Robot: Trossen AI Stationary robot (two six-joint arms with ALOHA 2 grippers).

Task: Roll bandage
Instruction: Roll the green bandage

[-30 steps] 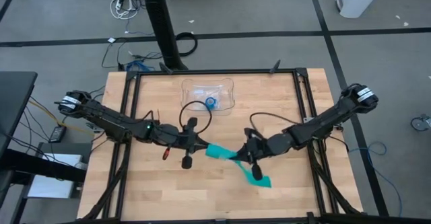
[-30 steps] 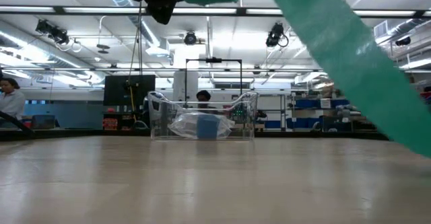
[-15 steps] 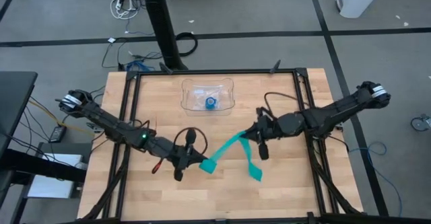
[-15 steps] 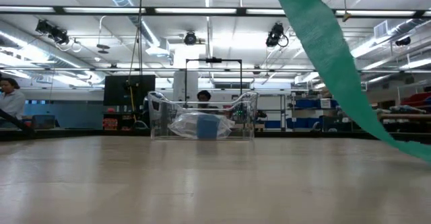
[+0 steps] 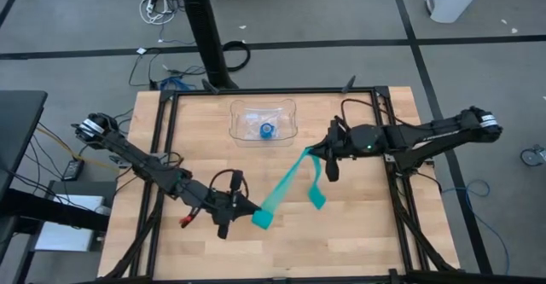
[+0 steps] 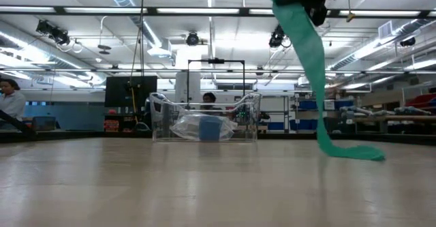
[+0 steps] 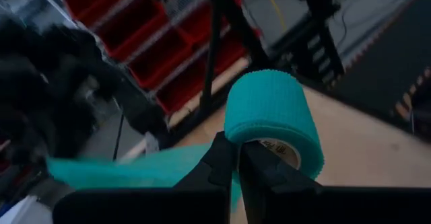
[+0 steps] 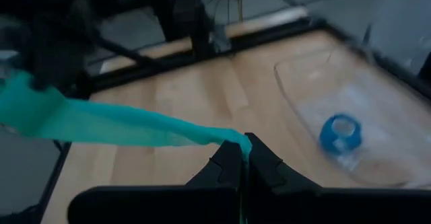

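Note:
The teal-green bandage is part roll, part strip. The roll [image 5: 263, 219] is in my shut left gripper [image 5: 249, 209] near the table's middle front; it also shows in the left wrist view [image 7: 269, 109]. A strip [image 5: 288, 182] runs from the roll up to my right gripper [image 5: 314, 156], which is shut on it farther back. Past that hold, a loose tail [image 5: 316, 186] hangs down, and its end [image 6: 354, 152] lies on the table. My left gripper pinches the roll at the rim of its end face [image 7: 250, 143], beside the pale core [image 7: 281, 155]. Whether one finger is inside the core, I cannot tell. The roll is held off the table, with the strip leaving it sideways. My right gripper pinches the strip [image 8: 236, 140] between its two fingertips, partway along its length. The stretch to the roll [image 8: 114, 126] runs straight with little sag. The tail [image 6: 310, 63] hangs below the fingers and its end lies on the table.
A clear plastic tray [image 5: 286, 130] stands at the table's far middle with a small bright-blue roll [image 5: 267, 130] in it; the roll also shows in the right wrist view [image 8: 340, 133]. Black frame rails [image 5: 388, 147] run along the table's sides.
My left gripper has carried the roll toward the table's near edge. My right gripper has gone up and toward the far edge with the strip. The stretch between them has grown longer and straighter, and the tail has been drawn toward the far edge, now hanging steeply.

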